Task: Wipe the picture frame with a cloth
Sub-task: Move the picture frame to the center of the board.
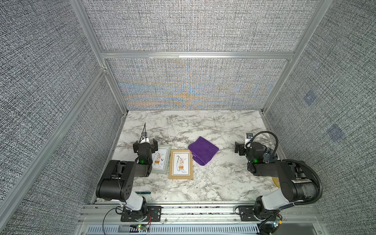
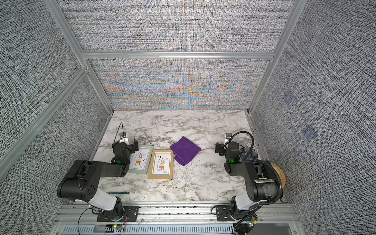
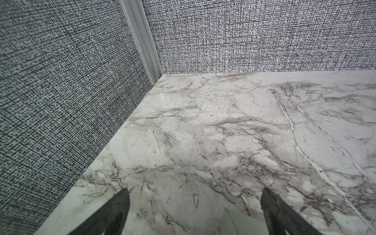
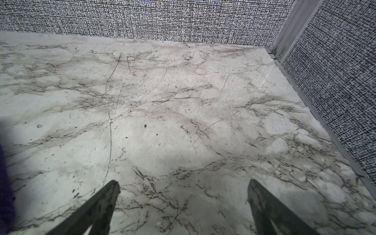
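Two picture frames lie flat, side by side, left of the table's middle in both top views. One is a wooden picture frame (image 1: pixel 181 167) (image 2: pixel 161 164) and the other, to its left, a grey-green one (image 1: pixel 162 160) (image 2: pixel 140 160). The folded purple cloth (image 1: pixel 203 150) (image 2: pixel 185 150) lies just right of the wooden frame's far corner. My left gripper (image 1: pixel 144 143) (image 3: pixel 195 191) hovers open over the grey-green frame's far left corner (image 3: pixel 244 223). My right gripper (image 1: pixel 244 147) (image 4: pixel 183 183) stands open and empty well to the right of the cloth, whose edge (image 4: pixel 5 193) shows in the right wrist view.
A yellow round object (image 2: pixel 281 175) sits at the table's right edge behind the right arm. A dark green strip (image 1: pixel 142 192) lies near the front left edge. Patterned walls (image 1: pixel 189 81) close in the left, back and right sides of the marble table (image 1: pixel 203 126).
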You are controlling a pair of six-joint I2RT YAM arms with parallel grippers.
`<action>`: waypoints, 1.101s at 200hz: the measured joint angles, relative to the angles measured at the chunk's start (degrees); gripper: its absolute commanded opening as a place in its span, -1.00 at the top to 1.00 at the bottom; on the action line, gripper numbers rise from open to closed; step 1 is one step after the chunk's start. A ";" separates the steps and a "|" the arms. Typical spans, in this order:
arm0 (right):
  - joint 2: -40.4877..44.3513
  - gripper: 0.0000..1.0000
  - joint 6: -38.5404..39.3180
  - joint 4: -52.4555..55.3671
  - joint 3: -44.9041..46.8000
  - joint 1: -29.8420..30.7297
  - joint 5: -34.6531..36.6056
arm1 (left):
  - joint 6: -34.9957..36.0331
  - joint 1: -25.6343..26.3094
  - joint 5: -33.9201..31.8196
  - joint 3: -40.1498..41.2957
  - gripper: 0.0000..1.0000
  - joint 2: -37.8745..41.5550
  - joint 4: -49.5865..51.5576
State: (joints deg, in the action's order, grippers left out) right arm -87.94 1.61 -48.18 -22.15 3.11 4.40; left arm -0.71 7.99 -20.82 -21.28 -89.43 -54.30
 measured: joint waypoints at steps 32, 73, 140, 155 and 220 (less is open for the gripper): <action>0.22 -0.98 0.00 -0.26 0.44 0.00 -0.04 | 0.00 -0.11 0.00 0.17 -1.00 0.00 -0.02; 4.92 -0.98 0.26 0.39 1.79 0.00 -0.70 | 0.00 -0.09 -0.02 1.40 -0.99 3.74 0.37; 16.90 -0.98 0.76 18.10 -8.07 1.01 -2.23 | -1.92 0.98 -1.66 -2.32 -0.99 21.35 13.88; 18.67 -0.98 -0.74 24.17 -12.22 1.22 -2.36 | -3.96 1.03 -0.68 -5.57 -1.00 24.81 19.82; 12.55 -0.98 -14.86 59.21 -38.51 2.80 -7.06 | -20.37 1.18 10.29 -25.81 -1.00 28.52 58.21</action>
State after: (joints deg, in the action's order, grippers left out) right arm -75.40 -13.26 11.03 -60.66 5.91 -2.66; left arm -21.08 9.17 -10.52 -47.09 -60.90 3.90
